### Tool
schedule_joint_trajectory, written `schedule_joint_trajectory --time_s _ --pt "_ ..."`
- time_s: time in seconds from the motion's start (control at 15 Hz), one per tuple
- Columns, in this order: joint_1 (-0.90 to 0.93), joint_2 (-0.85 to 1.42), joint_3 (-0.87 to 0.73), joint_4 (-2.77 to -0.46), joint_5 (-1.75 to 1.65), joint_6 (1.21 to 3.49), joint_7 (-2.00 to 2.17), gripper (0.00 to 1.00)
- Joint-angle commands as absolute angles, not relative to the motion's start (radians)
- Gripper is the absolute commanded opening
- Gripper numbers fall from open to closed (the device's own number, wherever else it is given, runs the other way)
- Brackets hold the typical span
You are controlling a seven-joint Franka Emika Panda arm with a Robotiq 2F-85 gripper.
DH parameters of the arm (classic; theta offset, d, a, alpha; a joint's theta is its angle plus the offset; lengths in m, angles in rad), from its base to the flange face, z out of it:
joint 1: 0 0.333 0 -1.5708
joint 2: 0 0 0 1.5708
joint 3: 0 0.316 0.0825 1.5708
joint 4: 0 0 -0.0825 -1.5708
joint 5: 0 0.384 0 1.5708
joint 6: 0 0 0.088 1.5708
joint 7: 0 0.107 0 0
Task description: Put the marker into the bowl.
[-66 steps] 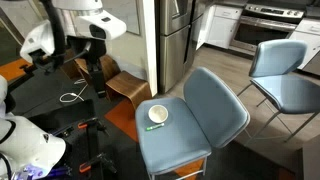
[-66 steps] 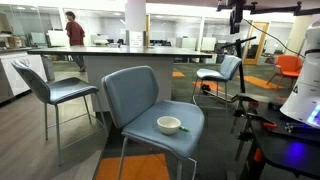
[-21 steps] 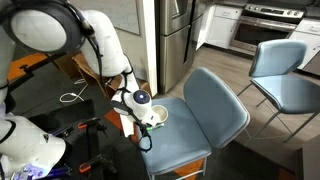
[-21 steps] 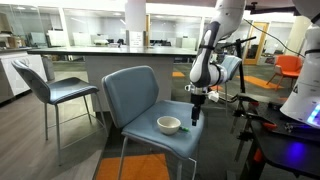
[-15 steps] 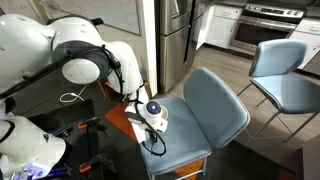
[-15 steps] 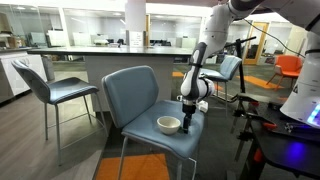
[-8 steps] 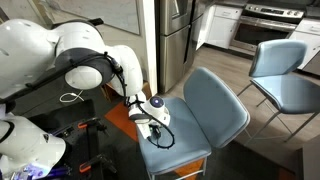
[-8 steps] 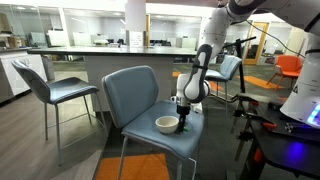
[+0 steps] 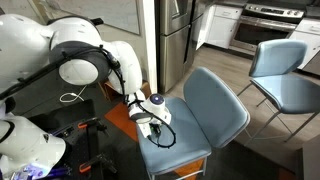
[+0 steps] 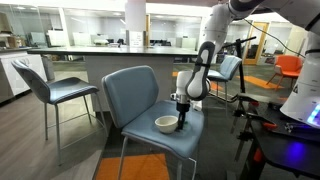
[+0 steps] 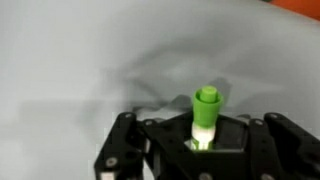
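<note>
In the wrist view a marker point(image 11: 206, 112) with a bright green cap and a white barrel stands between the black jaws of my gripper point(image 11: 203, 146), which are shut on it over the grey-blue seat. In an exterior view the gripper point(image 10: 181, 124) points straight down at the blue chair seat point(image 10: 150, 140), just right of the small white bowl point(image 10: 166, 124). In an exterior view the gripper point(image 9: 157, 127) and arm cover the bowl. The marker is mostly hidden by the gripper in both exterior views.
The chair's backrest point(image 10: 130, 90) rises behind the bowl. A second blue chair point(image 9: 283, 70) stands to the right in an exterior view, and another point(image 10: 45, 88) by the counter. A white robot base point(image 9: 25, 145) sits on a black table.
The gripper has come down beside the bowl onto the seat and its jaws have closed on the marker.
</note>
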State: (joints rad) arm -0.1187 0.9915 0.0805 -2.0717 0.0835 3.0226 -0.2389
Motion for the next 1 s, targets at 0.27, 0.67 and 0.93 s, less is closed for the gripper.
schedule_joint_trajectory --time_s 0.27,0.67,0.93 --pt "-0.061 0.820 -0.014 -2.242 0.042 3.057 -0.143 0.00" --pt "-0.069 0.774 -0.039 -2.293 0.014 3.004 -0.154 0.40" --pt "-0.101 0.786 -0.013 -2.274 -0.078 2.985 -0.231 0.70"
